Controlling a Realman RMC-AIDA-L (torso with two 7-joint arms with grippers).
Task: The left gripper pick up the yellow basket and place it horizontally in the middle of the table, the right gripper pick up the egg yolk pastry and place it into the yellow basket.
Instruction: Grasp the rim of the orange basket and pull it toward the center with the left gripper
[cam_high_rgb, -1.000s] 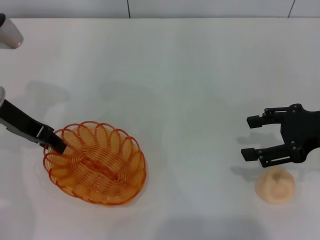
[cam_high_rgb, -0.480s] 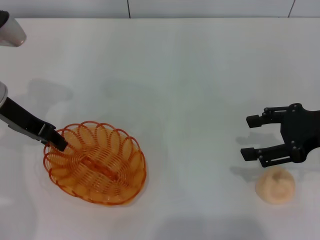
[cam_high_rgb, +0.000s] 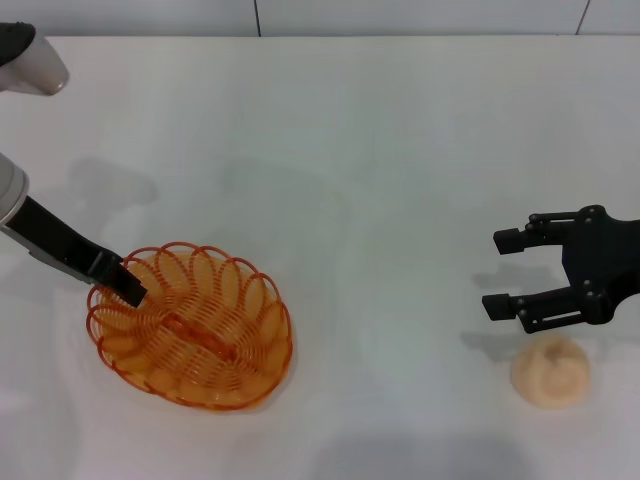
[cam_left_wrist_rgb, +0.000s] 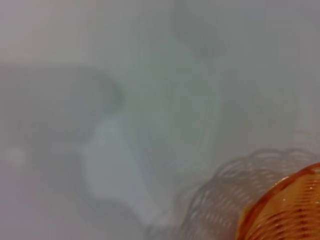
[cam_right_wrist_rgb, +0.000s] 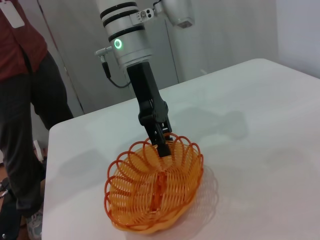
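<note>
The yellow basket (cam_high_rgb: 190, 328) rests on the white table (cam_high_rgb: 380, 150) at the front left. My left gripper (cam_high_rgb: 127, 288) reaches in from the left on its white-and-silver arm and is part open at the basket's far-left rim. It also shows in the right wrist view (cam_right_wrist_rgb: 163, 141), part open at the rim of the basket (cam_right_wrist_rgb: 155, 192). A piece of the basket (cam_left_wrist_rgb: 287, 210) shows in the left wrist view. My right gripper (cam_high_rgb: 497, 273) hovers open and empty at the right. The egg yolk pastry (cam_high_rgb: 550, 370) lies on the table just in front of it, apart from its fingers.
A person in a red top and dark trousers (cam_right_wrist_rgb: 22, 95) stands beyond the table's left end. The table's far edge meets a grey wall (cam_high_rgb: 400, 15). The left arm's upper link (cam_high_rgb: 25, 65) shows at the far left corner.
My left gripper has slid a little to the right along the basket's rim and its arm has shifted right. The basket, pastry and right gripper have not moved.
</note>
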